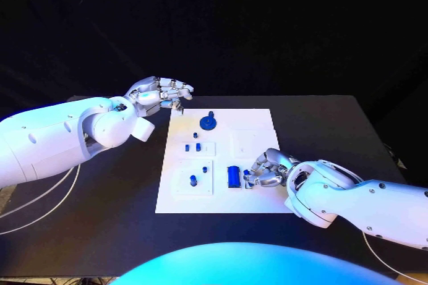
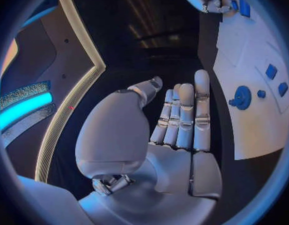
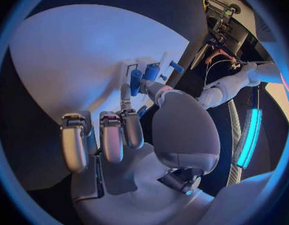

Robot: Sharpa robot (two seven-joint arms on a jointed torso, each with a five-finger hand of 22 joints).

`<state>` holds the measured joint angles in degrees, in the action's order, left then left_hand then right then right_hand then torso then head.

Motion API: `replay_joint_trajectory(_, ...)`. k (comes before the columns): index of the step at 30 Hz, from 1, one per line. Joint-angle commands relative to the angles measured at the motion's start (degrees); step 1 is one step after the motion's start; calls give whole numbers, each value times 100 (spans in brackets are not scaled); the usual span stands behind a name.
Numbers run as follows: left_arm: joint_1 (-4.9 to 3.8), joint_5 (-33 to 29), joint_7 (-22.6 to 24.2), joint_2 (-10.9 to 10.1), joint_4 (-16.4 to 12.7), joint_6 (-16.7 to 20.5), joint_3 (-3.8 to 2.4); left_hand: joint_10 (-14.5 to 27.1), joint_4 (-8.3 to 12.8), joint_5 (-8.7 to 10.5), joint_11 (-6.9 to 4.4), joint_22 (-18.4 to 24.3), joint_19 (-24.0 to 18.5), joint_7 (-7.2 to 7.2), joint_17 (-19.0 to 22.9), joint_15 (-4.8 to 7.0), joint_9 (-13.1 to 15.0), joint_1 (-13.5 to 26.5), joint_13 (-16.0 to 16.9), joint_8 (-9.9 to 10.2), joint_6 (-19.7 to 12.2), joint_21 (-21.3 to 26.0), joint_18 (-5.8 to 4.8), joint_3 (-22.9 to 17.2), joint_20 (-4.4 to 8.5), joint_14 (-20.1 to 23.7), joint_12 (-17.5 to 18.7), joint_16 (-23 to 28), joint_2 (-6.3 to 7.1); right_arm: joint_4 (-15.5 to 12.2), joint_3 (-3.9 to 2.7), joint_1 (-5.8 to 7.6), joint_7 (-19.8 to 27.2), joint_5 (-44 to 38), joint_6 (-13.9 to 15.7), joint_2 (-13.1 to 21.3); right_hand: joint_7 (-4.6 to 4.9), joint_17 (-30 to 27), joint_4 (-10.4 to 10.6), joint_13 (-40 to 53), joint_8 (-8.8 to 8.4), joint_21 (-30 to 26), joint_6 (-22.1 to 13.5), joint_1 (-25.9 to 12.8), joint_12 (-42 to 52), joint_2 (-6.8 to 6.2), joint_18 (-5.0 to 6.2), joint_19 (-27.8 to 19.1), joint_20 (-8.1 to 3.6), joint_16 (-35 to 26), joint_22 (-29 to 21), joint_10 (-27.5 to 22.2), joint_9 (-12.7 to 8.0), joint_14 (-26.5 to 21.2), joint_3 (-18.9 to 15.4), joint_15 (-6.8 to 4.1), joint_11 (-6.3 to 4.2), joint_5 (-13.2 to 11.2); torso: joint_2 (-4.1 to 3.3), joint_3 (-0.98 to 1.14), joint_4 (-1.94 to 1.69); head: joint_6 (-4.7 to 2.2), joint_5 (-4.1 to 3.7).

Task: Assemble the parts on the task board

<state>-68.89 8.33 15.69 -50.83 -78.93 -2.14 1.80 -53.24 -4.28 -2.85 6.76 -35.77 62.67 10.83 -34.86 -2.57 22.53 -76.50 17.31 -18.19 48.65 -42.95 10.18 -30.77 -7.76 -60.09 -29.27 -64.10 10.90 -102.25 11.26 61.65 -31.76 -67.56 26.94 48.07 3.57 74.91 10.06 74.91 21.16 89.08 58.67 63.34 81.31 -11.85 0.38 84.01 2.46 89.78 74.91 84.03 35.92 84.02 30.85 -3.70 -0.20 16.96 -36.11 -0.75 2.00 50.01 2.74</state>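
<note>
Both robot hands sit at the task board (image 1: 258,121) as I see it from the head camera. My left robot hand (image 1: 161,94) hovers off the board's far left corner, over the black tabletop (image 1: 321,118). On its wrist camera its fingers (image 2: 182,115) lie straight and side by side with the thumb apart, and nothing is in them, so I read it as released. The round blue part (image 1: 208,122) lies on the board just beside that hand, a little nearer to me, not touching it.

My right robot hand (image 1: 268,169) rests at the board's near right edge, fingers curled toward the long blue part (image 1: 234,176). Between them, a smaller blue part lies right against the fingertips (image 1: 252,181), and on the right wrist camera blue pieces sit just beyond the thumb and a finger. I cannot tell whether the hand actually pinches the part or only touches it.

Going down in size on the white board: the round blue part lies near the far edge, the long blue part near the right hand, then two small blue parts (image 1: 192,147) side by side in a raised square left of centre, and another small blue part (image 1: 204,169) in the square nearer to me.
</note>
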Motion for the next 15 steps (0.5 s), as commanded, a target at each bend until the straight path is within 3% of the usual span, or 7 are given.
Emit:
replay_joint_trajectory(1, -4, -29, 25, 2, -20, -87, -4, 34, -39, -25, -5, 9, 47, -15, 10, 7, 7, -52, -10, -35, -38, 29, 38, -11, 12, 26, -30, -20, -7, 30, 5, -13, -24, 8, -281, -40, 13, 1509, 35, 1070, -46, 6, 21, -96, 0, -4, -20, 572, -52, 22, 1484, 308, -20, 598, 0, -52, -46, -19, -2, 3, 0, -1, 13)
replay_joint_trajectory(7, -5, -28, 12, -3, -23, -98, -4, 34, -39, -25, -5, 9, 47, -15, 10, 7, 7, -52, -10, -35, -38, 29, 38, -11, 12, 26, -30, -20, -7, 61, 6, -18, -75, 2, -535, -69, 5, 1509, 66, 1059, -36, -5, 54, -205, -27, -3, -17, 568, -51, 22, 1481, 300, -2, 598, -10, -53, -50, -20, 7, 1, 9, -1, 21)
replay_joint_trajectory(15, -5, -27, 3, -4, -22, -111, -4, 34, -39, -25, -5, 9, 47, -15, 10, 7, 7, -52, -10, -35, -38, 29, 38, -11, 12, 26, -30, -20, -7, 65, 6, -19, -128, -48, -644, -60, -5, 1509, 79, 1054, -23, 6, 81, -247, -39, 10, -20, 572, -53, 22, 1484, 298, 9, 598, -7, -57, -57, -19, 6, 4, 8, -1, 10)
